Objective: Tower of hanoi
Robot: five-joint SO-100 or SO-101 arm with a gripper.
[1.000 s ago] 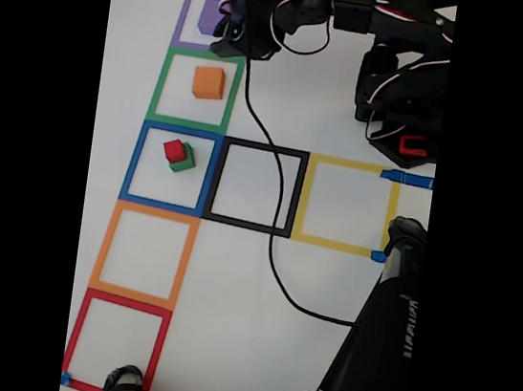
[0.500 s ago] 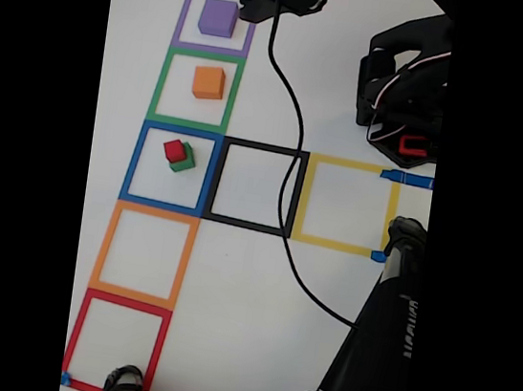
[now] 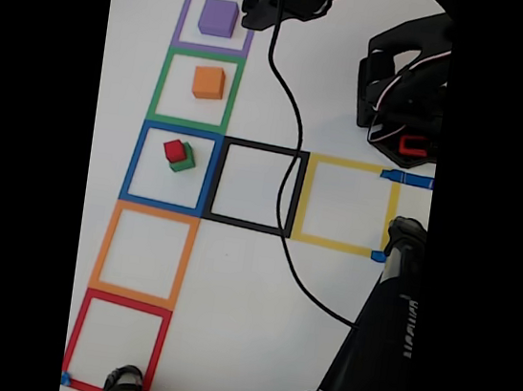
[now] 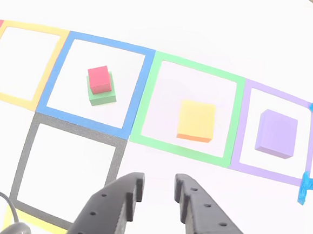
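The tower of hanoi stands as separate pieces in a row of tape squares. The purple cube (image 3: 217, 18) (image 4: 276, 133) sits in the purple square. The orange cube (image 3: 209, 83) (image 4: 196, 120) sits in the green square. In the blue square the red cube (image 3: 175, 150) (image 4: 99, 79) rests on top of the green cube (image 3: 186, 161) (image 4: 104, 97). My gripper (image 3: 263, 17) (image 4: 158, 181) hovers beside the purple and green squares. It is open by a narrow gap and holds nothing.
A black cable (image 3: 291, 151) trails across the black tape square (image 3: 216, 180). The arm's base (image 3: 403, 108) stands at the right in the fixed view, and a black stand (image 3: 377, 346) fills the lower right. The yellow, orange and red squares hold nothing.
The arm has pulled back from over the purple square toward the top edge of the fixed view, uncovering the purple cube. The cubes have not moved.
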